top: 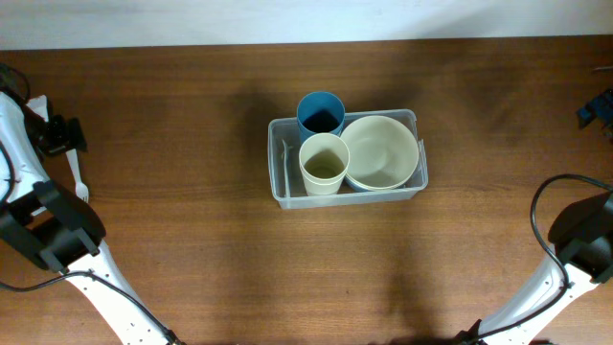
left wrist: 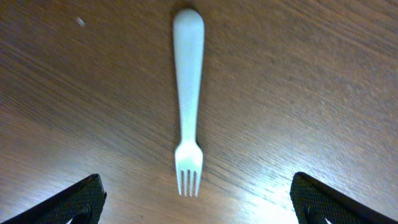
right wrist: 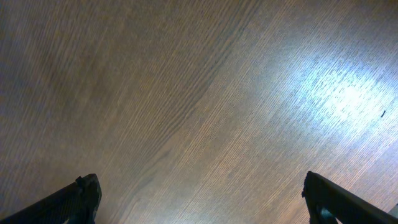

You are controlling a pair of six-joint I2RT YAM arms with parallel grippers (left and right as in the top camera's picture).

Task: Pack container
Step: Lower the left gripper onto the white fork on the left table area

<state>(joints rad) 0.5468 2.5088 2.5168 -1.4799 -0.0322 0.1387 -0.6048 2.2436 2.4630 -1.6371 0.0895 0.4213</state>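
Black left jaws stand wide apart with nothing between them, their tips low at either side of the left wrist view. Just ahead of the gap lies a white fork (left wrist: 188, 106), flat on the wooden surface (left wrist: 311, 93), tines pointing back toward the jaws and the rounded handle end away from them. Neither tip touches the fork.

Right jaws are spread just as wide and grip nothing; the right wrist view shows only bare wood grain with a bright patch of glare between and beyond the tips.

From overhead, the left arm (top: 48, 225) sits at the left edge of the surface with the fork just beside it, and the right arm (top: 584, 240) at the right edge. The container (top: 278, 163) stands in the middle of the surface, well apart from both arms. Inside it, a blue cup (top: 321, 113) stands at the far left, a cream cup (top: 324, 163) just near of it, and a cream bowl (top: 381, 151) fills the right half, with a blue rim showing beneath its near edge.
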